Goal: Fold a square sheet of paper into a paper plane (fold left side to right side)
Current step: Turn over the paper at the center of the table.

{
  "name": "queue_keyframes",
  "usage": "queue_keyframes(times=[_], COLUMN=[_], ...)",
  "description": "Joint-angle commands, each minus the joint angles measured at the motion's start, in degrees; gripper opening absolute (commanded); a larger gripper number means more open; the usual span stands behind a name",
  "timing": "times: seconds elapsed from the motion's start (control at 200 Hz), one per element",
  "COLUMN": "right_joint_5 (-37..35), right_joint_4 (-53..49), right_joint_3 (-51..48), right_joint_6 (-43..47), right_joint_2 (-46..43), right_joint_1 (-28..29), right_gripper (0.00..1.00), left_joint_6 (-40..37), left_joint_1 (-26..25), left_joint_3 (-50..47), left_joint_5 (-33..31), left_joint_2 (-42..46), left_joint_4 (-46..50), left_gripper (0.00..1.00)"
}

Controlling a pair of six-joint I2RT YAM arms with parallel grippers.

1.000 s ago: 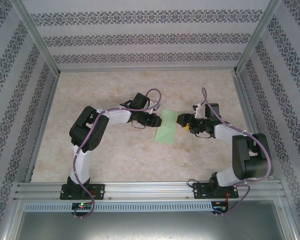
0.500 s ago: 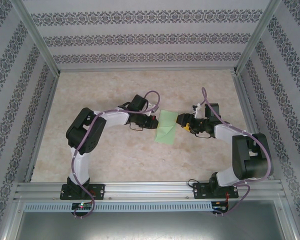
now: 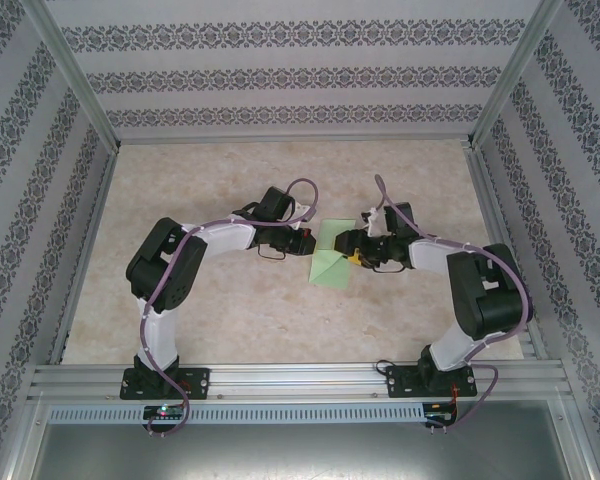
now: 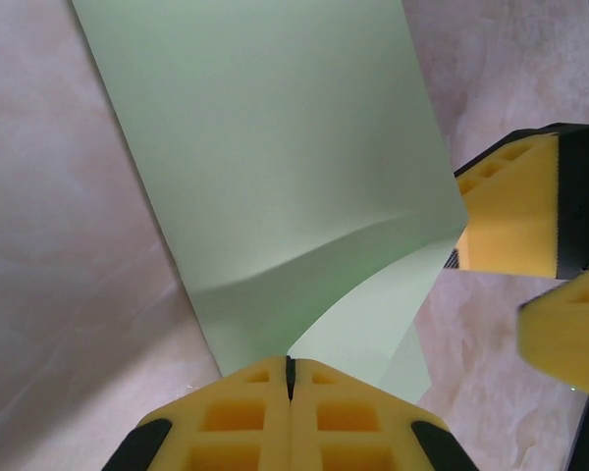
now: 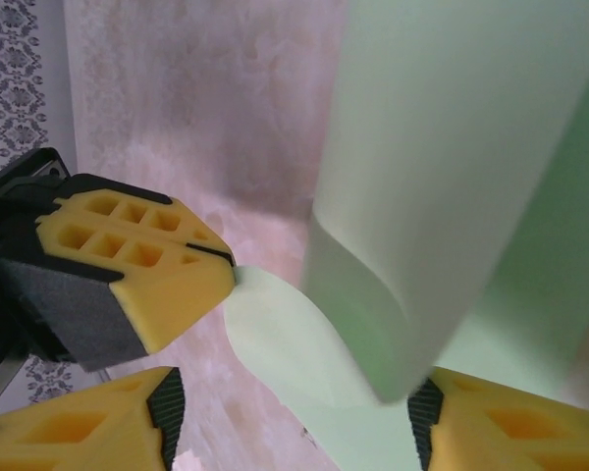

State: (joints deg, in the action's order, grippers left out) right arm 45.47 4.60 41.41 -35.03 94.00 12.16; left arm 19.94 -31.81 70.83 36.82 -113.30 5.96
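Thin light green square sheet of paper point(image 3: 330, 266) lies mid-table on beige marbled tabletop point(image 3: 230, 310), between both arms; left gripper point(image 4: 290, 365) pinched together on its curled-up edge; right gripper point(image 5: 293, 432) jaws apart, straddling the bent flap.

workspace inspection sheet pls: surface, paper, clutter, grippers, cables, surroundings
surface: pale marbled table, flat
job's things: light green square sheet of paper, one side lifted and curled over, not yet creased flat
clutter: nothing seen
grippers: left gripper, fingers shut on the paper's edge; right gripper, fingers open with the curled paper between them
cables: purple cable looped over each wrist, off the paper
surroundings: patterned walls on three sides, aluminium frame at the near edge
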Motion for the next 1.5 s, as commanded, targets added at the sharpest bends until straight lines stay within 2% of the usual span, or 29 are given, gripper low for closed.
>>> queue_keyframes(times=[0.0, 0.085, 0.17, 0.25, 0.325, 0.475, 0.605, 0.754, 0.879, 1.024, 1.139, 1.279, 1.394, 1.494], right_joint_5=[-1.2, -1.9, -2.7, -3.8, -3.5, -1.0, 6.0, 14.9, 19.8, 21.9, 22.4, 22.3, 22.6, 22.7], right_joint_4=[0.6, 0.4, -1.0, -3.3, -4.0, -2.8, 0.5, 2.6, 4.7, 6.1, 4.5, 3.8, 3.6, 3.6], right_joint_3=[2.0, 2.6, 3.2, 4.1, 4.7, 4.9, 5.7, 8.9, 12.1, 14.9, 17.5, 19.1, 19.7, 19.7], right_joint_6=[0.1, 0.8, 1.8, 3.6, 4.3, 4.4, 3.0, 0.5, -2.4, -4.5, -4.2, -4.3, -4.4, -4.5], right_joint_2=[2.3, 2.5, 2.4, 2.2, 1.2, -2.9, -7.0, -11.8, -15.1, -18.7, -19.5, -19.9, -20.1, -20.3], right_joint_1=[1.4, 2.4, 2.6, 2.6, 2.3, 0.3, -3.4, -6.3, -6.4, -5.2, -3.3, -1.8, -1.3, -1.1], right_gripper=[0.55, 0.44, 0.28, 0.13, 0.02, 0.0, 0.0, 0.0, 0.0, 0.0, 0.0, 0.0, 0.0, 0.0], left_joint_6=[-0.2, 0.3, 1.5, 3.0, 5.5, 11.2, 17.2, 23.5, 29.7, 35.0, 36.6, 37.2, 40.3, 40.5], left_joint_1=[-0.3, -0.2, 0.5, 1.4, 3.0, 7.1, 10.1, 11.0, 10.9, 9.6, 6.7, 4.6, 3.9, 3.4], left_joint_3=[0.6, 1.0, 0.5, -2.0, -6.0, -13.6, -18.7, -20.8, -20.5, -18.0, -14.6, -12.4, -11.8, -11.7], left_joint_5=[-0.8, -1.3, -2.0, -1.8, -1.3, 1.9, 4.9, 8.9, 13.3, 16.9, 19.9, 19.7, 20.0, 18.9], left_joint_2=[0.7, 0.8, 1.8, 4.4, 7.7, 14.7, 21.0, 27.3, 29.8, 29.8, 28.0, 26.3, 24.7, 24.3], left_joint_4=[-0.1, 0.1, -0.4, -4.1, -8.6, -15.7, -21.9, -27.5, -34.4, -38.9, -41.0, -43.4, -48.8, -49.7], left_gripper=[0.05, 0.12, 0.3, 0.37, 0.47, 0.61, 0.74, 0.9, 0.94, 0.98, 0.98, 0.98, 0.93, 0.83])
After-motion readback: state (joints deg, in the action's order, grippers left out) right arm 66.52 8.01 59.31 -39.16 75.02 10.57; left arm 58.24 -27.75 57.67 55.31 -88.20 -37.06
